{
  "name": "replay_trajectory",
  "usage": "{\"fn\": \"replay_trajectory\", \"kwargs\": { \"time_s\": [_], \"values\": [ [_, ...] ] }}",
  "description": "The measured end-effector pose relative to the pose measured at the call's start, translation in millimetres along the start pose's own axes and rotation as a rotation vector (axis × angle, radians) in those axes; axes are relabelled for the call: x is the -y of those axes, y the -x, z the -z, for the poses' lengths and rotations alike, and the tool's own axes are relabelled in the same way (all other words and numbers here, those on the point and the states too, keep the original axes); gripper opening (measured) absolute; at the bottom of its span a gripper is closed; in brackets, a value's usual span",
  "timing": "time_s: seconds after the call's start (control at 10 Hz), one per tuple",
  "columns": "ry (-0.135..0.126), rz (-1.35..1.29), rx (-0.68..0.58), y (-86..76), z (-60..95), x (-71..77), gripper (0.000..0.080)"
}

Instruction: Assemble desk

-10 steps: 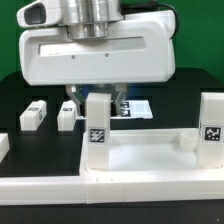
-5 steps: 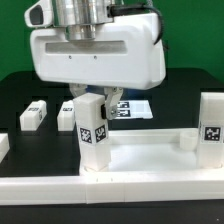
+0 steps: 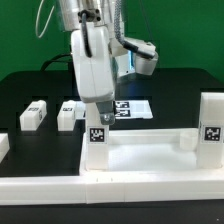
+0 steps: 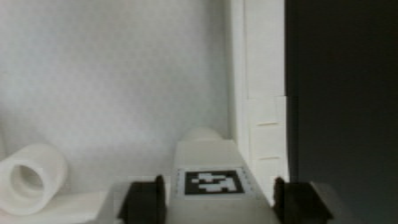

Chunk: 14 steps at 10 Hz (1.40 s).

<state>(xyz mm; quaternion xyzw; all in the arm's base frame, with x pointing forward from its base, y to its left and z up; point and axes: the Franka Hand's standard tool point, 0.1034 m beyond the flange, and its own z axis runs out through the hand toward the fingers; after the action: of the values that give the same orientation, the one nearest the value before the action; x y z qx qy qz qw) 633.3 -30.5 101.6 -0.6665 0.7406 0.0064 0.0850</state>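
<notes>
Desk leg [image 3: 96, 142] stands upright at the tabletop's [image 3: 150, 158] corner, pinched by the gripper [image 3: 98, 118], apparently for screwing it in.

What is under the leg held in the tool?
Directly below the leg is the tabletop's corner at the exterior view's left. The leg covers any socket beneath it, so whether it is seated cannot be seen.

At the frame's centre, an upright tagged leg [image 3: 96, 150] was clasped by the gripper [image 3: 99, 117] at the tabletop [image 3: 150, 163] corner.
</notes>
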Motion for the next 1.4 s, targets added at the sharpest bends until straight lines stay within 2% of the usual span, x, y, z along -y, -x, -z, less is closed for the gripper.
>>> {"fn": "replay_trajectory", "kwargs": {
  "time_s": [0.2,0.3,0.4,0.5,0.9,1.0,1.1,1.2,1.3,1.4],
  "values": [
    [0.009,0.129,-0.001,-1.6,0.0,-1.5,0.0304],
    [0.027,0.286,0.006,-6.0,0.3,-4.6,0.0520],
    [0.024,0.478,0.005,-11.4,3.1,-3.6,0.0520],
    [0.023,0.682,0.002,-13.7,6.7,-2.4,0.0628],
    [0.025,0.961,0.003,-13.8,5.9,-2.9,0.0645],
    [0.042,1.132,-0.017,-16.2,5.8,-2.2,0.0648],
    [0.071,1.376,-0.066,-17.7,5.5,1.9,0.0648],
    [0.066,1.457,-0.102,-14.6,5.2,6.4,0.0648],
    [0.066,1.430,-0.100,-15.2,5.1,6.0,0.0639],
    [0.065,1.418,-0.101,-15.8,5.2,6.1,0.0448]
  ]
}}
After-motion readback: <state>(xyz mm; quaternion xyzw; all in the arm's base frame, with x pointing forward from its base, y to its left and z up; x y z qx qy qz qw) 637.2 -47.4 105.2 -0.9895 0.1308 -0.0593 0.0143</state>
